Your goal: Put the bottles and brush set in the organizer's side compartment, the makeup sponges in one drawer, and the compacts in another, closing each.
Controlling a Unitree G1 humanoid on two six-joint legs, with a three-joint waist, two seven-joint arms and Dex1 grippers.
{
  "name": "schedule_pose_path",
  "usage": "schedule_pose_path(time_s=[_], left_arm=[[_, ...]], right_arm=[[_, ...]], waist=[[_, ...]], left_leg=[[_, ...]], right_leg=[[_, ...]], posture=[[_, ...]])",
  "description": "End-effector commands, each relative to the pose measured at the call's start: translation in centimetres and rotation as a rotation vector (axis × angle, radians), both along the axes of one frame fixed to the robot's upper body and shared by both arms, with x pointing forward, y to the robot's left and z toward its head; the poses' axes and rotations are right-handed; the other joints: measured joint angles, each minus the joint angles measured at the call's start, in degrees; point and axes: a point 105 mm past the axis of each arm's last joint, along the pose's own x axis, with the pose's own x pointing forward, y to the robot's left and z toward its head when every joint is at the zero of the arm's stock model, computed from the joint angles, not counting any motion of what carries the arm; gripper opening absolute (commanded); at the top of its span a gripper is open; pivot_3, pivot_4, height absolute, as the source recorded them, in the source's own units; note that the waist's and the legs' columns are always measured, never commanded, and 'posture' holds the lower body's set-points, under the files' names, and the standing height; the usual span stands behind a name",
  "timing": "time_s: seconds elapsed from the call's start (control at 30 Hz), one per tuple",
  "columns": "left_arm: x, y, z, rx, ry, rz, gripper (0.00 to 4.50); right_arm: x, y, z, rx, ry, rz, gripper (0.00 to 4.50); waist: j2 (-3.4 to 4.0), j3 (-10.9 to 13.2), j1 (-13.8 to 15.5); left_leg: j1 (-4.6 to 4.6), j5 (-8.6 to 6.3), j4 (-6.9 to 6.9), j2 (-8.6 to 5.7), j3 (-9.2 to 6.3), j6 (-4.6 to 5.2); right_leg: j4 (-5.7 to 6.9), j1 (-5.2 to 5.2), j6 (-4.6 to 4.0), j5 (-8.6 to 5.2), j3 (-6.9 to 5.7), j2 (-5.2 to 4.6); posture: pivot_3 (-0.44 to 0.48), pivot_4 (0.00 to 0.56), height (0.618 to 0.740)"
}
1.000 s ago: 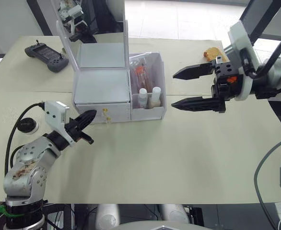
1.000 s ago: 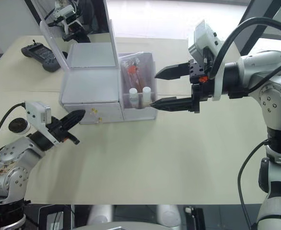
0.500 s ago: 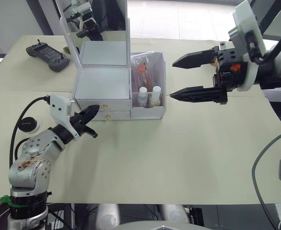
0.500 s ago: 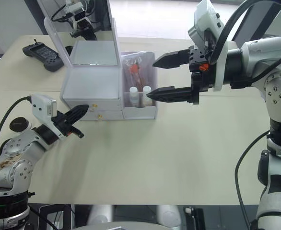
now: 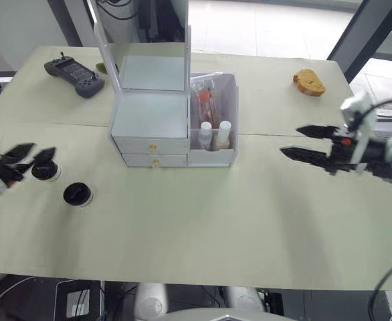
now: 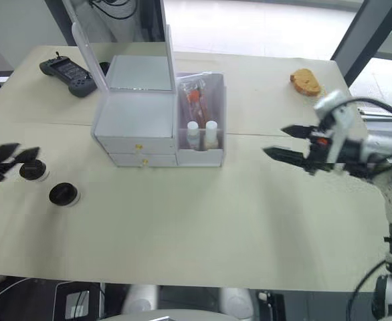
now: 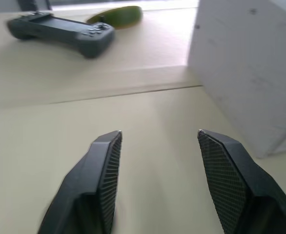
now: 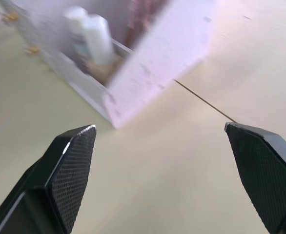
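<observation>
The white organizer (image 5: 149,120) stands mid-table with its mirror lid up and both gold-knobbed drawers pushed in. Its side compartment (image 5: 232,114) holds the two white-capped bottles (image 5: 214,134) in front and the brush set (image 5: 205,100) behind them. Two black compacts (image 5: 44,172) (image 5: 77,194) lie on the table to the left. My left gripper (image 5: 41,152) hovers open at the far left, just beside the nearer compact. My right gripper (image 5: 289,141) is open to the right of the organizer, holding nothing. The makeup sponges are out of view.
A black handheld controller (image 5: 75,70) and a green item (image 7: 116,14) lie at the back left. An orange-brown lump (image 5: 308,81) sits at the back right. A seam crosses the table (image 5: 283,136) behind my right gripper.
More of the table shows now that my arms have moved aside. My left gripper has opened and drawn back to the far left. My right arm has pulled away to the right.
</observation>
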Motion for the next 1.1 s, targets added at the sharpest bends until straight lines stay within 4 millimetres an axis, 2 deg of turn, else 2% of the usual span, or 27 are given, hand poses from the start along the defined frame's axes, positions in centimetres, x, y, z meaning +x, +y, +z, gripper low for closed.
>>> schedule_pose_path(time_s=[0.03,0.07,0.13,0.2,0.3,0.37,0.43,0.5,0.6,0.7,0.83,0.97,1.03,1.1], left_arm=[[-0.5,3.8,1.0,0.086,-0.006,0.106,4.22],[-0.5,4.3,1.1,0.088,-0.010,0.118,4.48],[-0.5,5.4,1.8,0.095,-0.032,0.152,4.48],[-0.3,6.0,2.3,0.106,-0.047,0.173,4.48],[0.6,5.1,2.4,0.132,-0.056,0.137,4.48],[1.3,3.7,2.7,0.125,-0.082,0.075,4.48],[2.0,1.8,3.2,0.104,-0.122,0.007,4.48],[2.8,-0.9,3.0,0.072,-0.150,-0.053,4.48],[3.3,-6.8,1.2,0.082,-0.151,-0.188,4.48],[2.9,-11.2,0.0,0.047,-0.183,-0.243,4.48],[1.8,-15.0,-2.3,-0.075,-0.158,-0.257,4.48],[0.5,-17.1,-4.7,-0.113,-0.133,-0.238,4.48],[-0.1,-17.0,-5.4,-0.133,-0.127,-0.215,4.48],[-0.4,-15.5,-5.8,-0.120,-0.122,-0.157,4.48]], right_arm=[[-0.7,-4.8,-0.6,-0.057,-0.156,-0.183,4.50],[-0.9,-5.4,-1.1,-0.057,-0.165,-0.206,4.50],[-1.5,-6.6,-2.2,-0.046,-0.170,-0.265,4.50],[-1.7,-7.2,-2.4,-0.052,-0.192,-0.294,4.50],[-0.8,-6.6,-0.1,-0.072,-0.282,-0.287,4.50],[-0.3,-5.0,1.1,-0.066,-0.291,-0.220,4.50],[0.0,-2.5,1.8,-0.075,-0.271,-0.121,4.50],[-0.1,1.1,2.2,-0.101,-0.215,0.033,4.50],[-0.1,6.0,3.3,-0.071,-0.169,0.169,4.50],[-1.6,10.6,4.7,-0.042,-0.155,0.352,4.50],[-3.9,14.2,6.5,-0.013,-0.139,0.537,4.50],[-4.7,16.0,7.9,0.003,-0.150,0.614,4.50],[-4.7,16.2,8.1,0.000,-0.148,0.619,4.50],[-4.7,16.2,8.0,-0.003,-0.145,0.618,4.50]], waist=[[0.01,0.00,-0.20],[0.04,0.00,-0.40],[0.04,0.00,-0.83],[0.04,0.00,-1.38],[0.05,0.01,-2.09],[0.06,0.01,-2.35],[0.06,0.01,-2.37],[0.08,0.01,-2.19],[0.09,0.01,-2.14],[0.08,0.01,-1.73],[0.07,0.01,-1.38],[0.08,0.01,-0.16],[0.04,-0.01,0.31],[0.03,-0.01,0.26]], left_leg=[[0.04,0.00,-0.02,0.00,0.00,0.00],[0.04,0.00,-0.04,0.00,0.02,0.00],[0.12,0.00,-0.09,0.02,0.03,0.00],[0.14,0.02,-0.11,0.02,0.02,-0.03],[0.14,0.05,-0.11,0.03,0.02,-0.08],[0.15,0.07,-0.11,0.03,0.02,-0.12],[0.18,0.07,-0.13,0.03,0.02,-0.12],[0.17,0.07,-0.15,0.03,-0.03,-0.12],[0.14,0.08,-0.11,0.05,-0.03,-0.14],[0.06,0.08,-0.04,0.06,-0.06,-0.15],[0.01,0.08,0.00,0.05,-0.11,-0.14],[0.01,0.08,0.08,0.02,-0.11,-0.14],[-0.01,0.08,0.10,0.02,-0.10,-0.14],[-0.04,0.08,0.11,0.02,-0.10,-0.13]], right_leg=[[0.00,0.00,0.00,0.00,-0.01,0.01],[0.01,-0.01,0.00,0.00,0.00,0.00],[0.08,-0.01,0.00,0.00,0.00,0.01],[0.13,0.00,0.01,0.00,-0.01,0.02],[0.15,0.01,0.02,0.01,0.01,0.03],[0.21,0.01,0.02,0.02,0.01,0.03],[0.30,0.01,0.04,0.01,0.02,0.03],[0.35,0.02,0.39,0.16,0.01,0.05],[0.35,0.05,0.43,0.18,0.03,0.07],[0.33,0.03,0.46,0.20,0.03,0.08],[0.25,0.06,0.49,0.23,0.01,0.08],[0.03,0.15,0.49,0.28,0.02,0.04],[-0.06,0.18,0.47,0.29,0.01,0.04],[-0.08,0.15,0.31,0.23,0.01,0.04]], posture=[[0.000,0.150,0.705],[0.000,0.150,0.705],[0.000,0.150,0.705],[0.000,0.150,0.705],[0.000,0.150,0.705],[0.000,0.150,0.705],[0.000,0.150,0.705],[0.000,0.150,0.705],[0.000,0.150,0.705],[0.000,0.150,0.705],[0.000,0.150,0.705],[0.000,0.150,0.705],[0.000,0.150,0.705],[0.000,0.150,0.705]])
